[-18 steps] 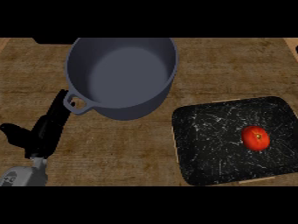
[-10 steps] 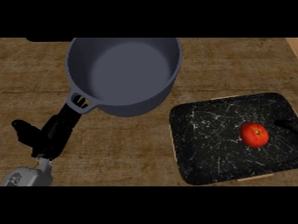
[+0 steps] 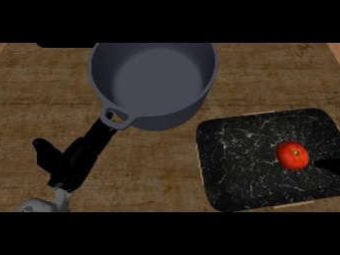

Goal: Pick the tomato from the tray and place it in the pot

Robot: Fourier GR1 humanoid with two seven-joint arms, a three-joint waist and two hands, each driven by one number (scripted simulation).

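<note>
Fingers of the left hand [image 3: 73,160] stretch straight and released in the lower left of the frame, running diagonally up and to the right from a grey wrist at the bottom edge, with the thumb sticking out to the left. The fingertips reach the loop handle of the pot and look to touch it, though contact cannot be confirmed from this angle. Nothing is held in that hand.

Above and right of it, in the upper middle of the frame, stands the grey-blue pot [image 3: 155,84], upright on the brown wooden counter [image 3: 25,99], its round opening facing up and its inside bare. Its small loop handle juts from the lower left of its wall toward the left hand.

Right of the pot and lower, filling the lower right of the frame, lies a square black tray [image 3: 246,169] veined with white like marble, with a raised rim and a pale edge showing along its bottom side. The red tomato [image 3: 293,155] sits on the tray, toward its right side, well apart from the pot.

Just right of the tomato, a dark fingertip of the right hand [image 3: 337,166] comes in from the right edge of the frame, low over the tray and very near the tomato; whether it touches cannot be told, and too little of that hand shows to tell its state.
</note>
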